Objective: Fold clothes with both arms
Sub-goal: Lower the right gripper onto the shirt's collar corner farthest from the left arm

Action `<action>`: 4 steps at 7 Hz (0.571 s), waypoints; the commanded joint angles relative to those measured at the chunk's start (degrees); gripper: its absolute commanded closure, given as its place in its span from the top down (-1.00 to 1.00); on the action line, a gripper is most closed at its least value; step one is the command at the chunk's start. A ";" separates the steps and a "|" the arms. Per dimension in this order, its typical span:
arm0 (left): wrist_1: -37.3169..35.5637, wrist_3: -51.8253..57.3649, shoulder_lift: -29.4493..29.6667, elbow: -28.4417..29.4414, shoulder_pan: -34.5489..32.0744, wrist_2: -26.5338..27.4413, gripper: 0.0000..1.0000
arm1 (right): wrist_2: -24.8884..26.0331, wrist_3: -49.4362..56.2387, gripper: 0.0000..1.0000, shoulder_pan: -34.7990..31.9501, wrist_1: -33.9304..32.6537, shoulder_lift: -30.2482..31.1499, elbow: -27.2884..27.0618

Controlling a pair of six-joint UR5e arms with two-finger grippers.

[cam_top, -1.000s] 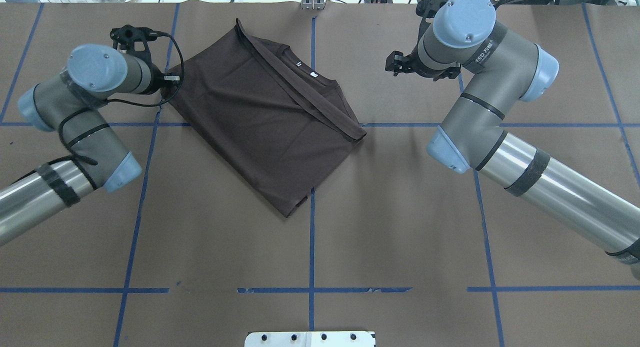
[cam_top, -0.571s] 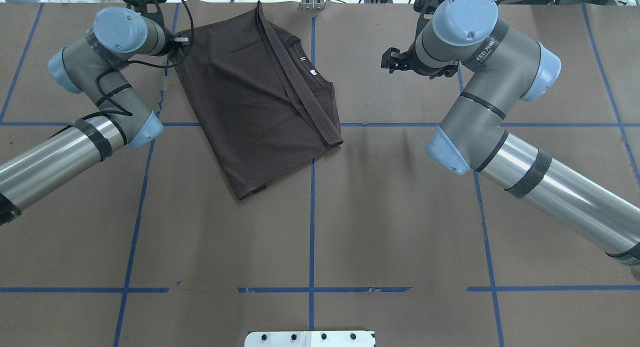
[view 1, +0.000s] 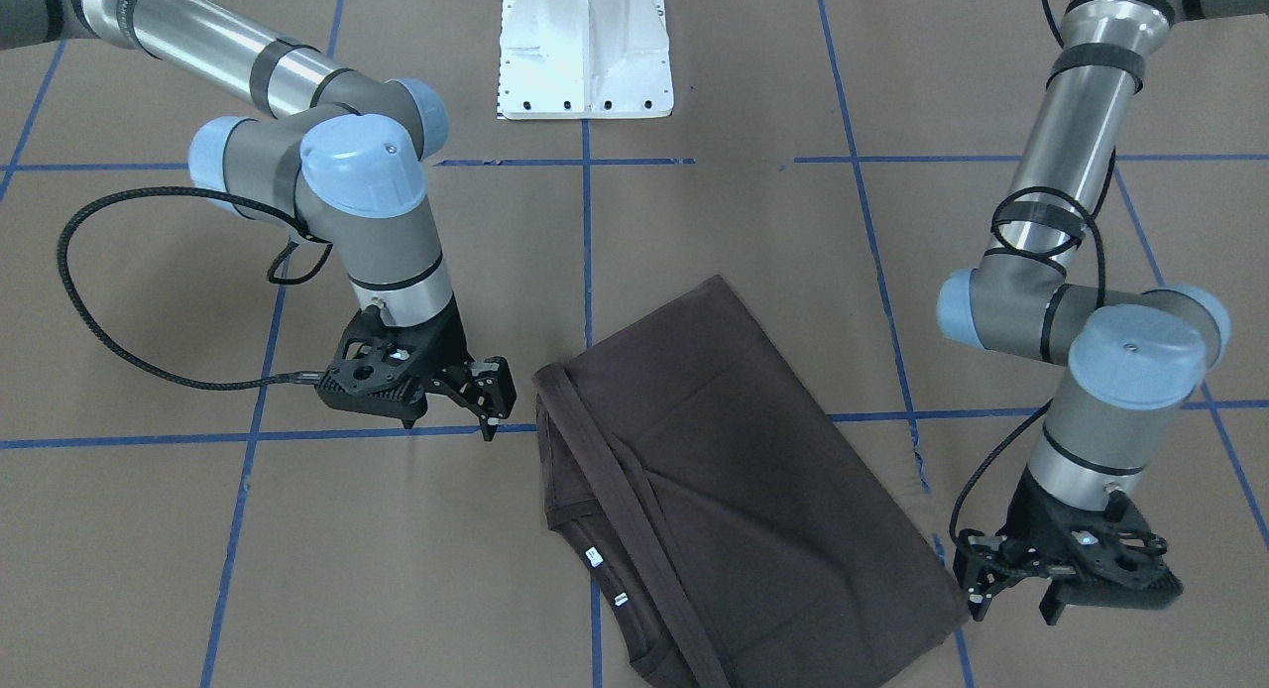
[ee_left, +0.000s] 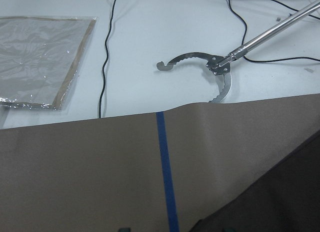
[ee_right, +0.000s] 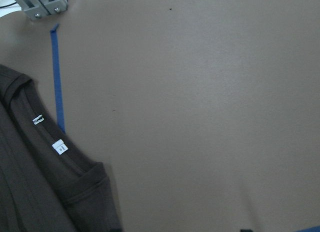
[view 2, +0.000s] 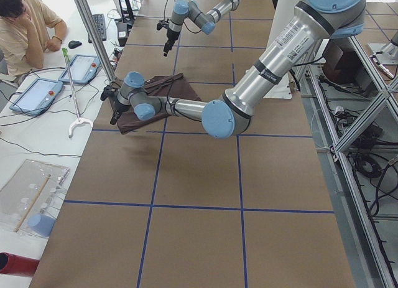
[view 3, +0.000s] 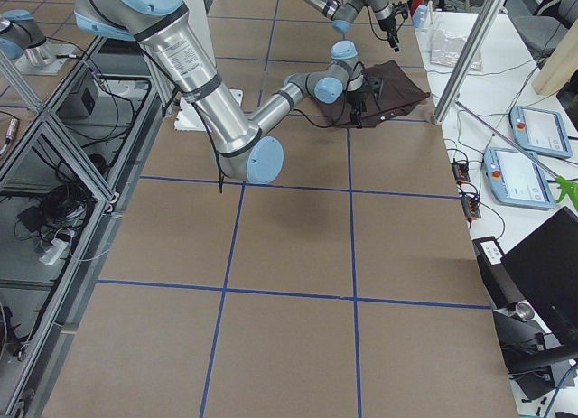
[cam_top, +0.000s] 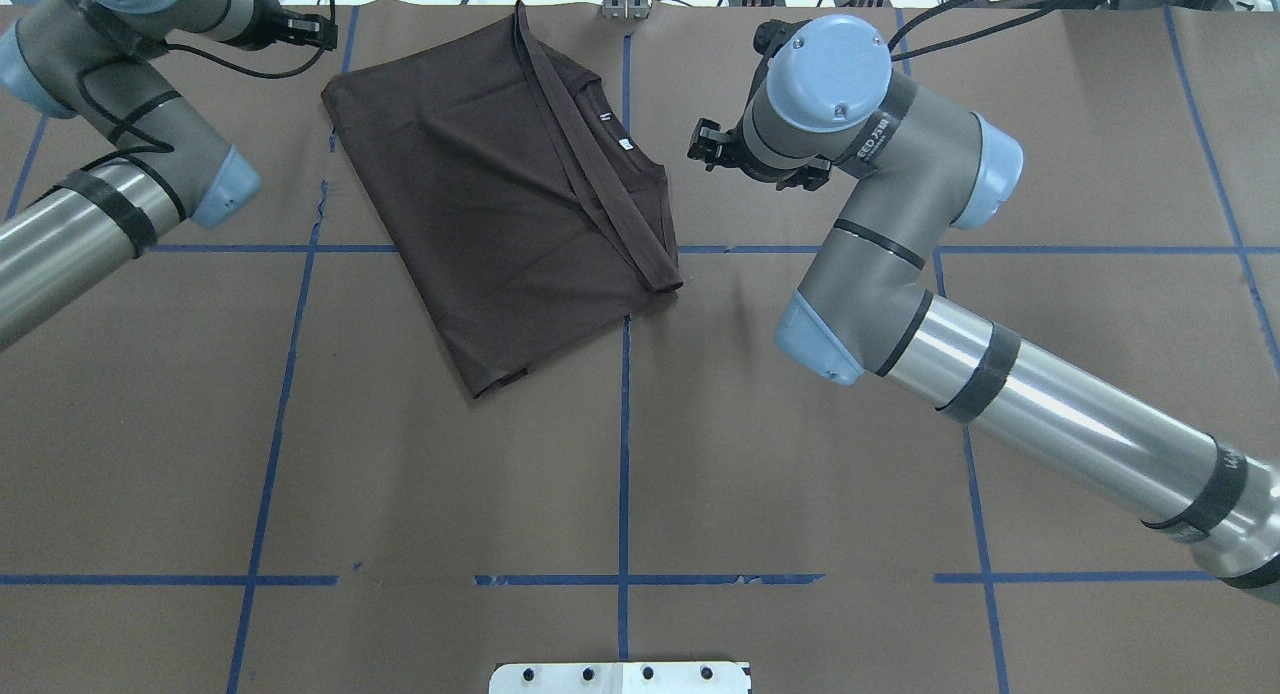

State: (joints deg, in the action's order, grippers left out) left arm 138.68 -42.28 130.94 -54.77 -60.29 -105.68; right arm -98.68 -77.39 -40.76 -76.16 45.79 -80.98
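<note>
Front view: my left gripper (view 1: 977, 581) has let go of the shirt (view 1: 734, 470) and sits just beside its corner, jaws apart and empty. The right gripper (view 1: 496, 402) is spread too, holding nothing, near the shirt's opposite side.

Overhead: the shirt lies flat and half-folded at the far edge of the table (cam_top: 800, 424), same spot as a moment ago, while the right arm has swung in toward it.

Left wrist cam: just a sliver of dark fabric, I think.

So the drag's done, and the next fold needs fresh grabs.
</note>
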 commanded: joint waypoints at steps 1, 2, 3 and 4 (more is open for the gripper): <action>-0.34 0.71 -3.49 -6.65 -0.80 -2.43 1.00 | 3.05 -0.84 0.35 2.00 2.41 -7.61 10.62; 0.18 -2.08 -3.93 -6.76 0.60 -2.43 1.00 | 3.14 -0.84 0.24 2.52 5.29 -8.51 13.89; 0.19 -2.72 -3.94 -6.76 1.14 -2.43 1.00 | 3.14 -0.66 0.17 3.40 6.72 -9.39 17.05; 0.10 -2.72 -4.03 -6.76 1.84 -2.43 1.00 | 4.36 -0.66 0.14 4.02 6.99 -10.62 19.17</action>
State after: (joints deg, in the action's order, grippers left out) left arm 138.79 -44.48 127.09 -61.39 -59.31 -108.08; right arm -95.33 -78.10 -37.59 -70.22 36.67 -65.05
